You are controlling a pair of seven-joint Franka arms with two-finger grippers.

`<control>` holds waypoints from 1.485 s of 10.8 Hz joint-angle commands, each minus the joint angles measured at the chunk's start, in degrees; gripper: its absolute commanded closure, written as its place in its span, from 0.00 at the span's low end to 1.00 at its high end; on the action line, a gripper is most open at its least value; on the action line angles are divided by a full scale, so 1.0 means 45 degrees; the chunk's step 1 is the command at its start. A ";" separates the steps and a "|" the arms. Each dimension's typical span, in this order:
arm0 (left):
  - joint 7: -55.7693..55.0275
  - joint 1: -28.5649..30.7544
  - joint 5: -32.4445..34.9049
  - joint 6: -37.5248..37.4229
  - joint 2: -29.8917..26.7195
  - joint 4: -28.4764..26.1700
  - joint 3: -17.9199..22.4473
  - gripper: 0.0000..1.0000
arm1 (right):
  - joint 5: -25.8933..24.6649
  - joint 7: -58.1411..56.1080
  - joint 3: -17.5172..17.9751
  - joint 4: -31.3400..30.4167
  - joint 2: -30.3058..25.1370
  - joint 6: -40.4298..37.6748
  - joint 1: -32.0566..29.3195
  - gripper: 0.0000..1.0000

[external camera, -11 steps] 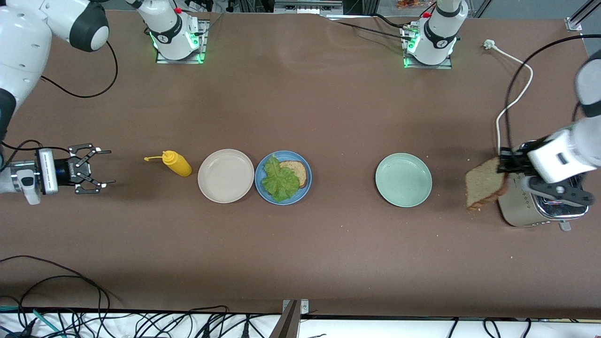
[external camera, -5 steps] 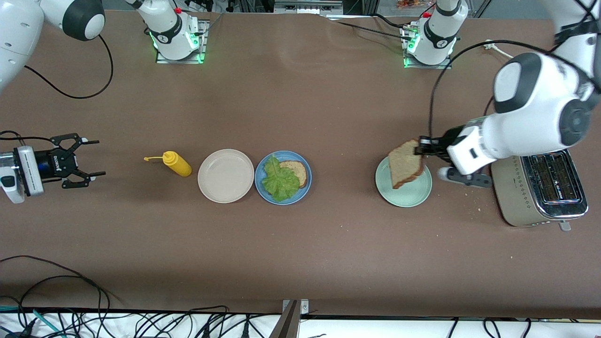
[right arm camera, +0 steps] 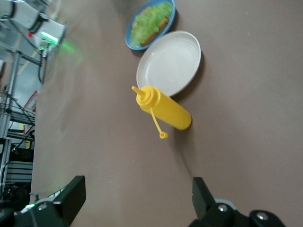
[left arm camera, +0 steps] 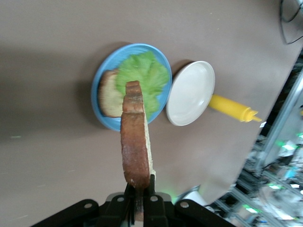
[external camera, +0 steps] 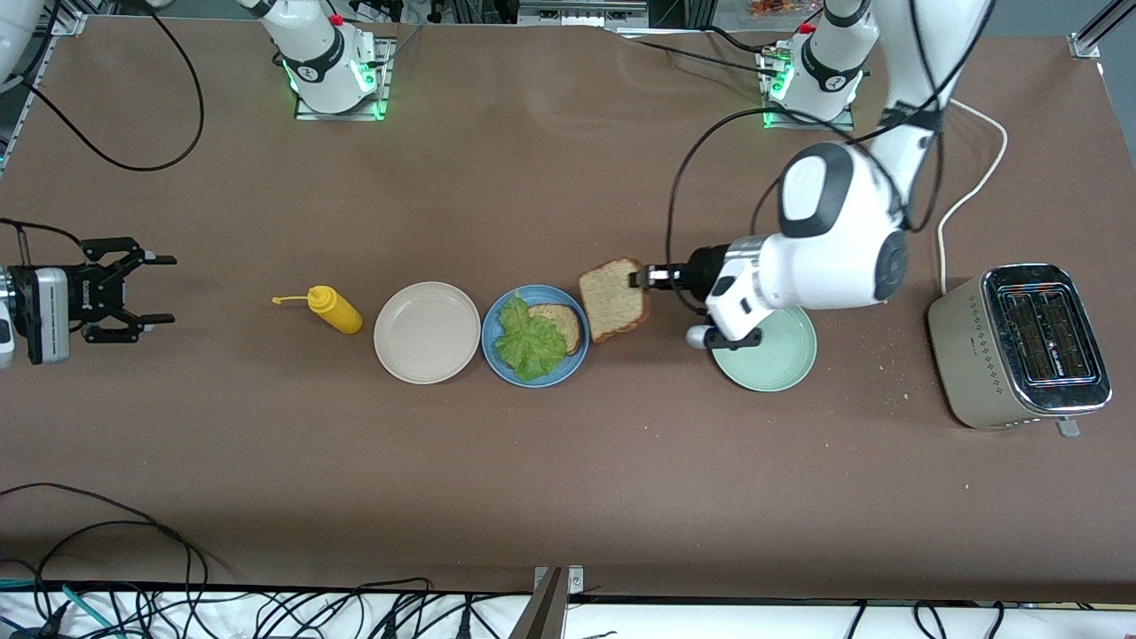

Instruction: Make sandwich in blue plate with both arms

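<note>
Brown bread slice (external camera: pixel 612 299), soft and crumbly, we pinch by its crust in the left gripper (external camera: pixel 641 278) (right gripper (external camera: pixel 146 288) waits wide), blue plate (external camera: pixel 497 355) at nine o'clock.

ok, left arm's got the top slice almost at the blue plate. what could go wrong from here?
1. The left gripper pinches the bread slice by one edge only, hanging upright; it could tear or slip.
2. Released on edge, it might tip off the lettuce and miss the blue plate.
3. The beige plate touches the blue one; overshooting could nudge it.
</note>
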 commanded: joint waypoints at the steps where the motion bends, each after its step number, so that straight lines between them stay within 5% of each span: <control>1: -0.0208 -0.1164 -0.2362 0.0880 0.1551 0.1336 0.0320 1.00 | -0.2668 0.3178 0.1525 -0.2582 -0.3000 0.1933 0.0056 0.00; 3: -0.0150 -0.2334 -0.2406 0.1603 0.2276 0.2177 0.0766 1.00 | -0.4660 0.6318 0.2248 -0.3150 -0.4114 0.2385 0.0056 0.00; 6: -0.0110 -0.4541 -0.2445 0.1802 0.3291 0.3213 0.2620 1.00 | -0.7843 1.0544 0.3557 -0.3268 -0.5423 0.2308 0.0017 0.00; 9: -0.0091 -0.5833 -0.2910 0.2171 0.4015 0.3508 0.3560 1.00 | -0.9683 1.3629 0.5021 -0.3929 -0.6887 0.2034 0.0017 0.00; 13: -0.0013 -0.6364 -0.3070 0.2232 0.4738 0.3977 0.4129 1.00 | -0.9398 1.4771 0.4812 -0.3933 -0.7362 0.4314 -0.0412 0.00; 15: -0.0012 -0.6111 -0.2954 0.2212 0.4798 0.3939 0.4149 0.97 | -0.8109 1.4713 0.4305 -0.4011 -0.7361 0.5002 -0.0569 0.00; 16: -0.0012 -0.5994 -0.2953 0.2212 0.4798 0.3861 0.4149 0.65 | -0.8087 1.4790 0.4167 -0.3914 -0.7439 0.4693 -0.0569 0.00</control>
